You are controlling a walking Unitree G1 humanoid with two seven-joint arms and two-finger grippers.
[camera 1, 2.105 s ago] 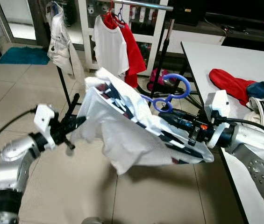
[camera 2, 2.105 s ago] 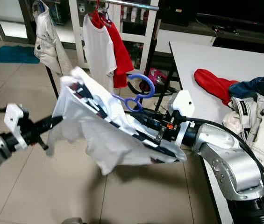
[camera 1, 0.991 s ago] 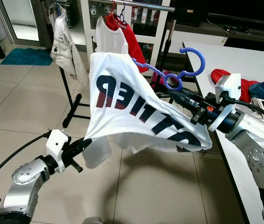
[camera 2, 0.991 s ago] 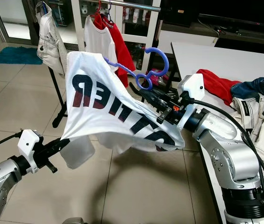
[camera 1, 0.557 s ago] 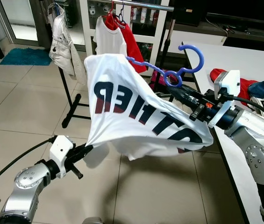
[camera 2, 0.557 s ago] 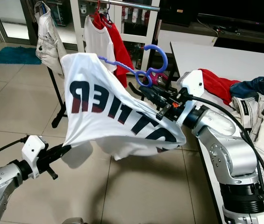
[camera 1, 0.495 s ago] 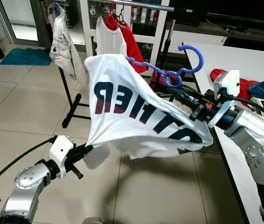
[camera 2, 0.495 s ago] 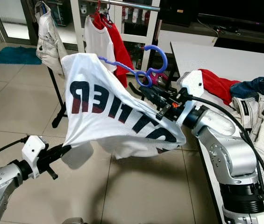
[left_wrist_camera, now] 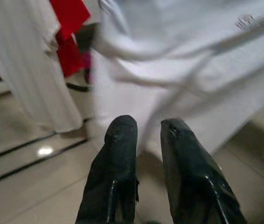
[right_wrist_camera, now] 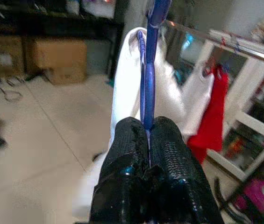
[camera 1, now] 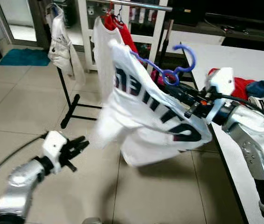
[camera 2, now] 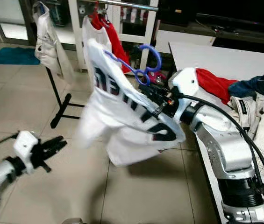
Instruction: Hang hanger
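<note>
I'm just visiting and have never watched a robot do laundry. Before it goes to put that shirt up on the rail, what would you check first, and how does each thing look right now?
1. Right tool shut on the blue hanger: ok.
2. White printed T-shirt on the hanger: ok, though it hangs bunched and lopsided.
3. Left tool clear of the T-shirt: ok, fingers apart, nothing between them, well above the floor.
4. Hanger's hook free to catch the rail: ok, it sticks up uncovered.
5. Hook on the clothes rail: not ok, it is short of and below the rail.
6. Room on the rail beside the red shirt: ok, the rail is clear to its right.
</note>
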